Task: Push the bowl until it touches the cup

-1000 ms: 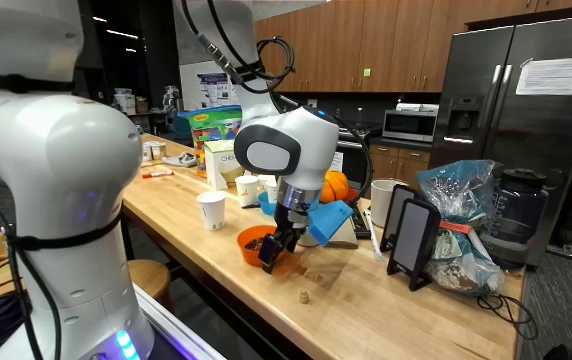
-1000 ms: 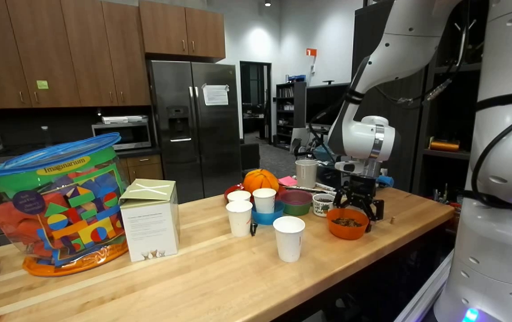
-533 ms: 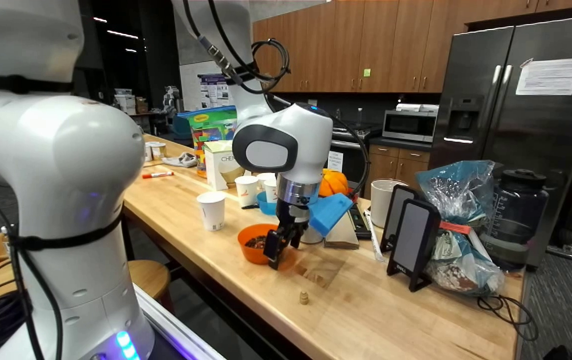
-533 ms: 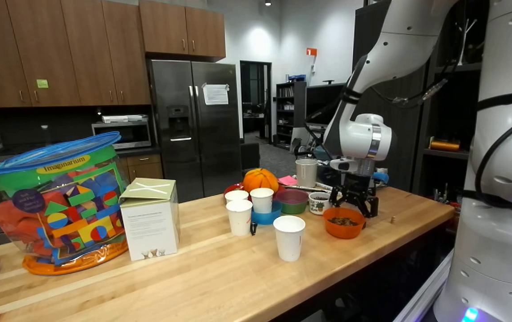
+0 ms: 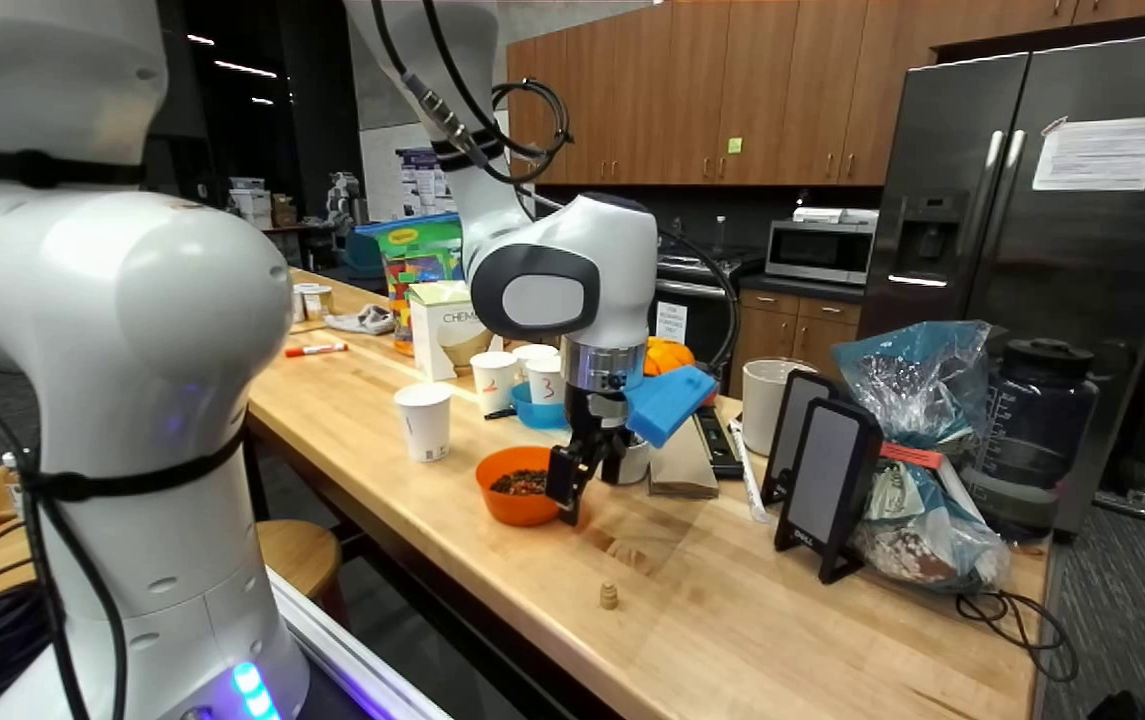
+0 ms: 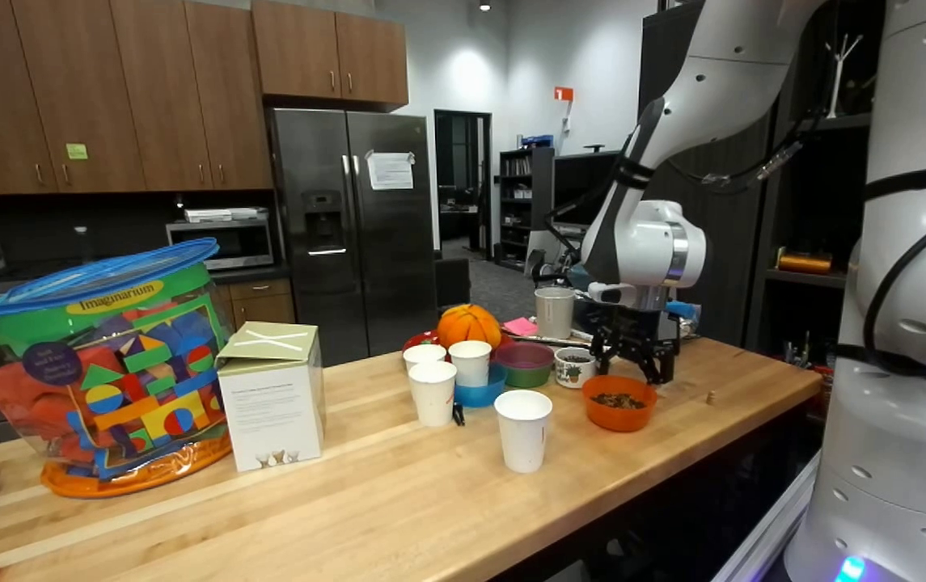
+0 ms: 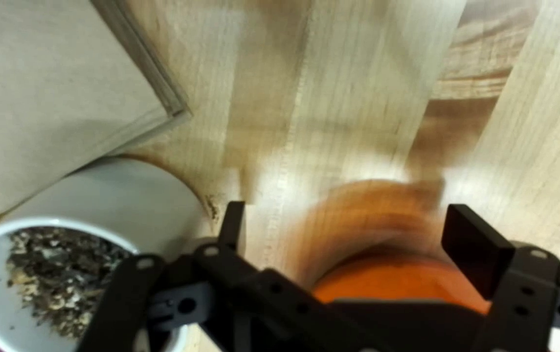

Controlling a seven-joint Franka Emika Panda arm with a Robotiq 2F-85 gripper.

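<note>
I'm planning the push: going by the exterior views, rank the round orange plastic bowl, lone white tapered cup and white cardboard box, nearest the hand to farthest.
In both exterior views, from the hand:
1. Orange bowl: right by it; contact unclear.
2. White cup: standing apart, past the bowl.
3. White cardboard box: past the cup, farthest.

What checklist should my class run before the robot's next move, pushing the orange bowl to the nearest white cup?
1. Orange bowl upright: ok, dark bits inside it.
2. White cup upright: ok, in both exterior views.
3. Bowl touching the cup: not ok, a gap shows in both exterior views.
4. Gripper on the bowl's side away from the cup: ok, roughly, in both exterior views.
5. Gripper touching the bowl: cannot tell from these views.
6. Gripper clear of the white pot: cannot tell, they overlap in the wrist view.
</note>
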